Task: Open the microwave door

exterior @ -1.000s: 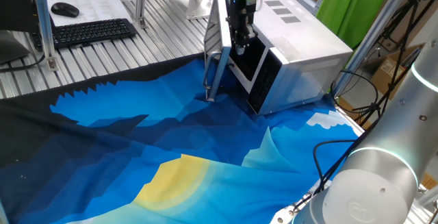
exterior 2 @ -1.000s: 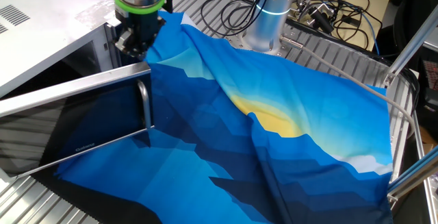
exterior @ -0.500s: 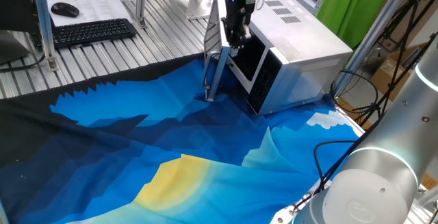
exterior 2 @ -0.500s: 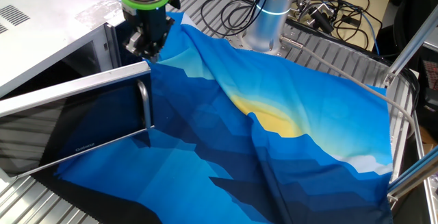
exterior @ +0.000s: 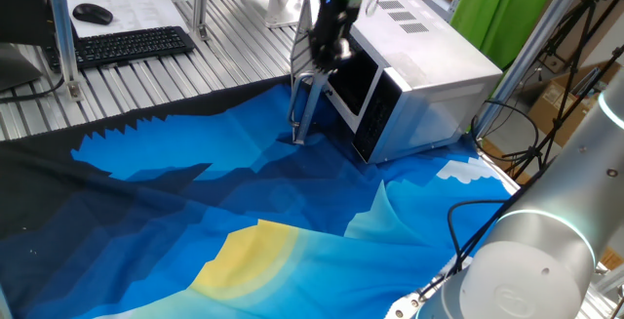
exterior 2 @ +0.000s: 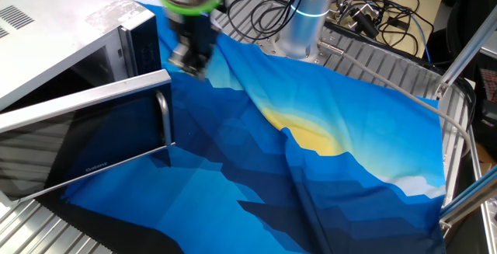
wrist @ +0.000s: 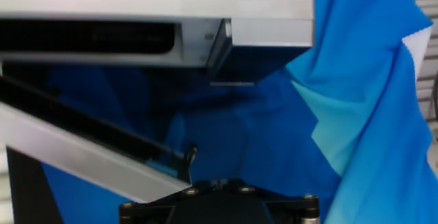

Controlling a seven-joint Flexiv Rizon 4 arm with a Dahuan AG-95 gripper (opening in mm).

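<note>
**Door only partly open, hand hanging free above its edge**

The microwave (exterior: 419, 60) sits at the far side of the surface, on the edge of a blue patterned cloth (exterior: 244, 212). The microwave door (exterior 2: 85, 141) stands swung partly out from the oven body, its dark glass window and long silver handle (exterior 2: 165, 118) facing away from the cavity; judged from this, the opening looks far from done.

The hand (exterior 2: 189, 56) hangs just above the door's free top corner, beside the black control panel (exterior: 375, 114), and appears blurred in both fixed views. It seems to touch nothing. Its fingers are closed, and the hand view shows the dark base of the hand, with the door's silver frame slanting below and the oven front across the top.

Its place above the door edge, not around the handle, suggests the door was pushed from behind the free edge; that is a judgement only.
</note>
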